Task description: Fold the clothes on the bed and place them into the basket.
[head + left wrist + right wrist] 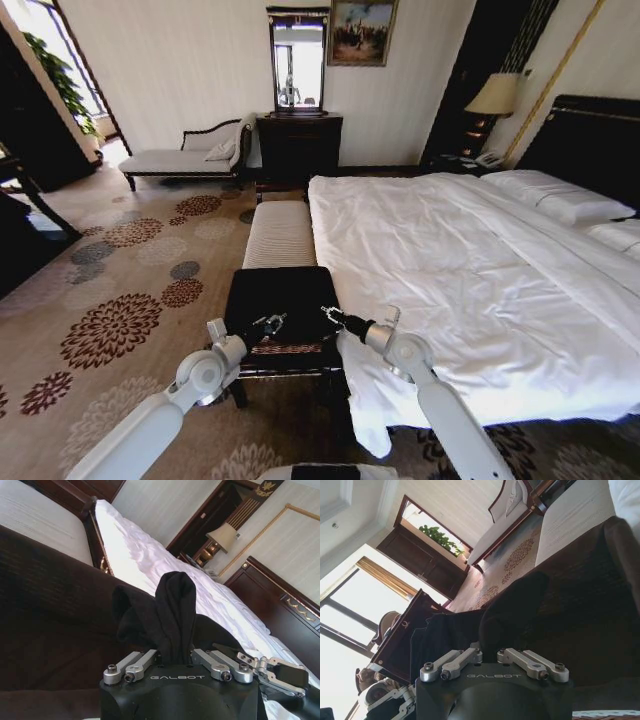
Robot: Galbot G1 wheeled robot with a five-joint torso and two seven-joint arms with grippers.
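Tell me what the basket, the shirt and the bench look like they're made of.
Basket: sides look like brown woven wicker, with a flat matte black top, probably fabric. Shirt: soft black knit cloth, bunching into folds in the left gripper. Bench: pale upholstery with fine stripes, likely woven fabric.

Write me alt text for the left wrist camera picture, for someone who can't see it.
The left gripper pinches a bunched-up fold of the black T-shirt just above the basket, whose dark fabric top spreads beneath it. The right gripper is close beside it, and behind them the bed with its white duvet stretches toward an unlit bedside lamp.
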